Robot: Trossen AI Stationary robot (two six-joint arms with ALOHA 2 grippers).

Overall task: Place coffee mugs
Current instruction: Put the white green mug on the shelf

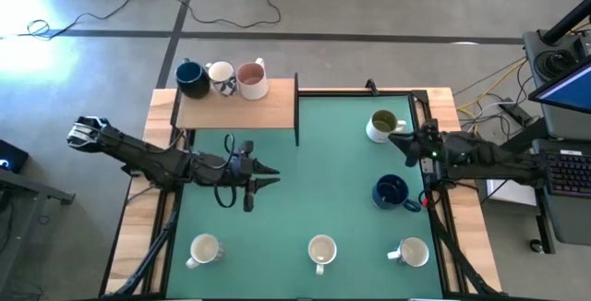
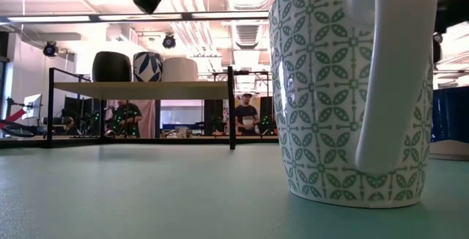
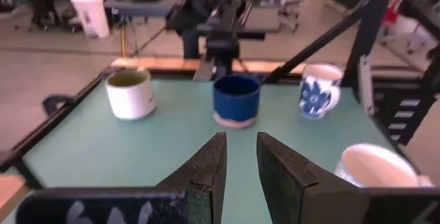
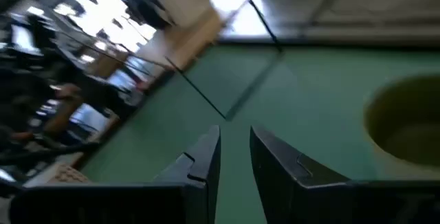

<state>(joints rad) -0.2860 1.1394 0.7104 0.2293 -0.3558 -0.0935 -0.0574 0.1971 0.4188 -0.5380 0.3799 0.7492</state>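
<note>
Three coffee mugs stand on a wooden shelf (image 1: 235,112) at the far left: dark blue (image 1: 191,79), white patterned (image 1: 221,78) and pink (image 1: 251,79). On the green mat stand an olive-inside mug (image 1: 382,126), a dark blue mug (image 1: 391,191), and three white mugs along the near edge (image 1: 204,249), (image 1: 321,251), (image 1: 412,252). My left gripper (image 1: 268,176) hangs over the mat's left half, narrowly open with nothing in it (image 3: 240,159). My right gripper (image 1: 397,142) hovers just near of the olive-inside mug (image 4: 405,121), narrowly open and holding nothing (image 4: 235,148).
A black frame post (image 1: 296,107) edges the shelf's right end. The green-patterned mug (image 2: 352,92) fills the low view's right side. Bare mat lies in the middle (image 1: 323,172). People stand in the room beyond the table (image 2: 245,114).
</note>
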